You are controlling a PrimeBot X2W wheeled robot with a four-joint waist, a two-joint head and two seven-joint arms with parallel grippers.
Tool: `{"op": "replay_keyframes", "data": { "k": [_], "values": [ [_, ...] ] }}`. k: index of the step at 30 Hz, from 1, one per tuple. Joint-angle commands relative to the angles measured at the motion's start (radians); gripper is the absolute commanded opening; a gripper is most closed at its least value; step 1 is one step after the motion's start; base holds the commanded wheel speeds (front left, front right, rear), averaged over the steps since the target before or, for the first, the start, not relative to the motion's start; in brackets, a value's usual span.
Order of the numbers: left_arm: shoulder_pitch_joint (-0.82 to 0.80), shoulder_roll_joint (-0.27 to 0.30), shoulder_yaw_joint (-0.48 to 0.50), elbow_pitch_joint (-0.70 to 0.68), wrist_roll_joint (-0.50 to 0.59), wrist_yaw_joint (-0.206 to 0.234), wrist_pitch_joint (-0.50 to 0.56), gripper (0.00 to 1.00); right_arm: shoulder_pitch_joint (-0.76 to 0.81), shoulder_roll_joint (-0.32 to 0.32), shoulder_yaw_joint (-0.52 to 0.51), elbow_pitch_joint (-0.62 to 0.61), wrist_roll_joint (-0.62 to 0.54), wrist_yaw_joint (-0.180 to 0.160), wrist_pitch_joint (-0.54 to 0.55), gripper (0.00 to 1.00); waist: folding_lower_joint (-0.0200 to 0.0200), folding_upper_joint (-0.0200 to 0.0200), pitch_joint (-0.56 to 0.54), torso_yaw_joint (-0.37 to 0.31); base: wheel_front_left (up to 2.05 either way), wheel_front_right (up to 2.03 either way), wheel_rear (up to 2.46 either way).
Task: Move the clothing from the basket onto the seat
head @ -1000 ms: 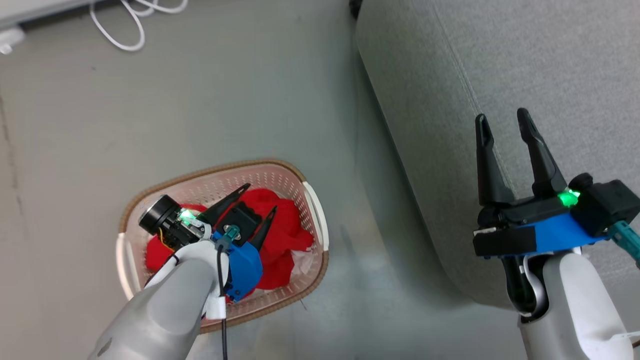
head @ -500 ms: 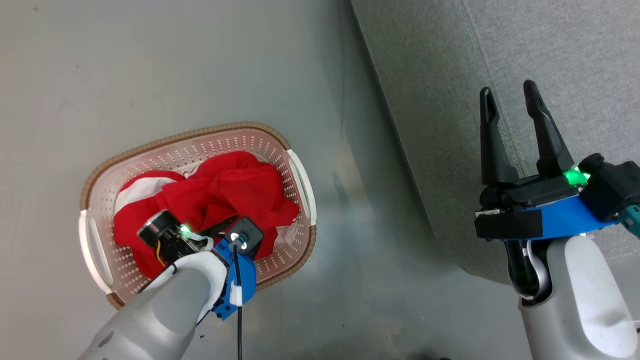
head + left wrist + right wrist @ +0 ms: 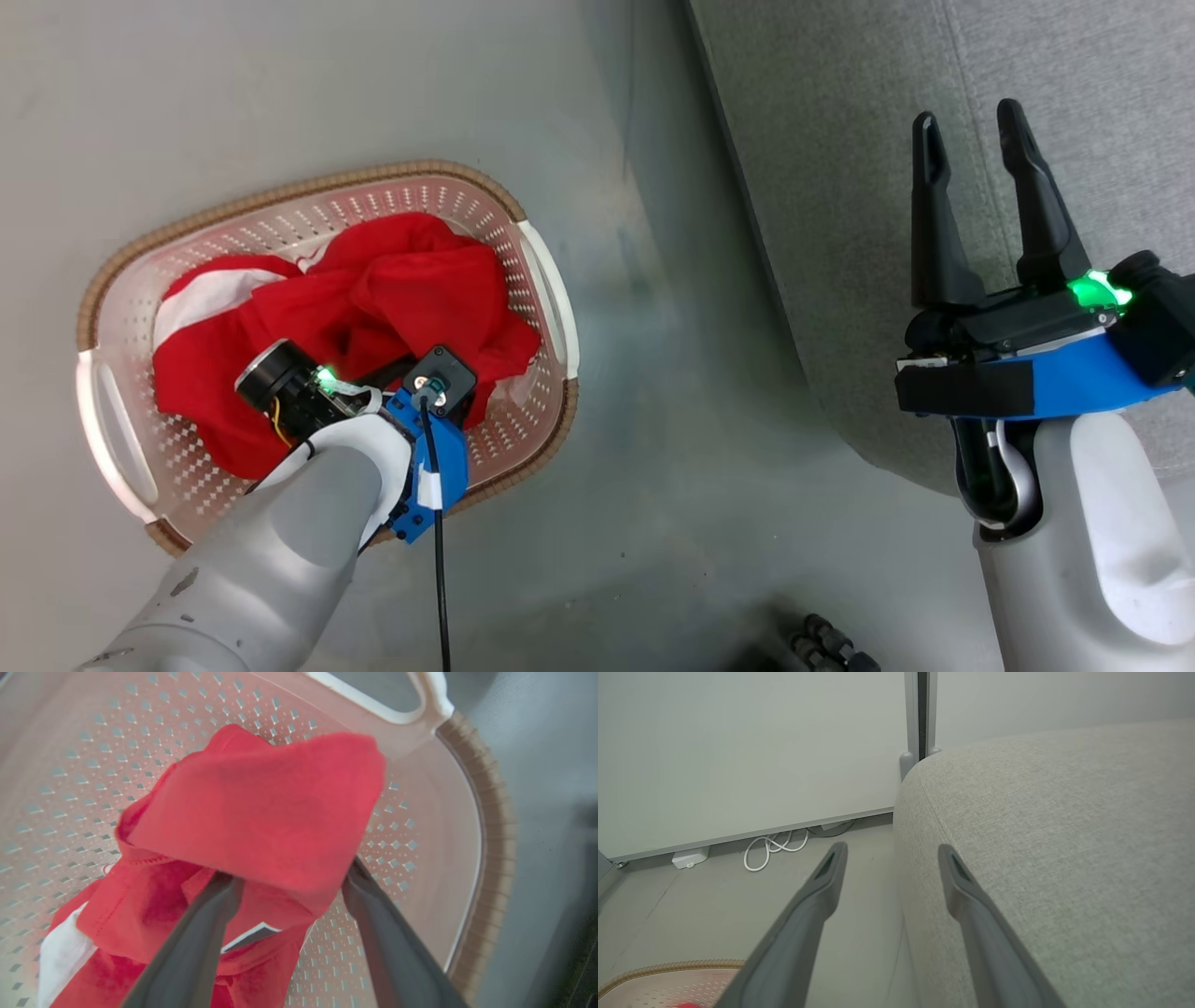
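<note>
Because the head camera had tipped during the last second, the whole scene slid in the head view, so we did not count the basket's (image 3: pixel 392 170) drift toward 10 o'clock as a move of its own. What had truly changed was our left pincer (image 3: pixel 290 876). A second earlier its fingers (image 3: pixel 196 942) lay in plain sight across the clothing (image 3: pixel 373 280), aimed at 1 o'clock. By this moment the wrist covered them, and the pincer had gone down into the heap.

In the left wrist view it stood spread wide, with a raised fold of the red clothing across and between its tips, not yet pinched. The clothing lay wholly in the basket on the floor (image 3: pixel 280 75), at 9 o'clock of us. Our right pincer (image 3: pixel 966 121) hung just as wide and empty over the edge of the grey sofa seat (image 3: pixel 840 187) at 3 o'clock, pointing to 12. We judged the reach done and the closing next. Nothing had reached the seat.
</note>
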Motion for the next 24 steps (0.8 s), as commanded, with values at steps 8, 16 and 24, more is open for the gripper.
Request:
{"op": "replay_keyframes", "data": {
  "k": [8, 16, 24],
  "values": [
    [-0.059, -0.035, -0.016, 0.037, -0.025, 0.000, -0.048, 1.00, -0.030, -0.002, -0.003, -0.015, 0.016, 0.000, -0.004, 1.00, -0.0001, 0.0000, 0.055, -0.003, 0.00, 0.00, 0.00],
    [-0.081, -0.058, -0.033, 0.071, 0.015, 0.000, -0.095, 0.00, -0.033, -0.002, -0.003, -0.010, 0.012, 0.000, -0.004, 1.00, -0.0001, 0.0000, 0.065, 0.005, 0.00, 0.00, 0.00],
    [-0.064, -0.071, -0.038, 0.073, -0.006, 0.000, -0.122, 0.00, -0.032, -0.002, -0.005, 0.001, -0.002, 0.000, -0.004, 1.00, -0.0001, 0.0000, 0.023, 0.029, 0.00, 0.00, 0.00]
  ]
}}
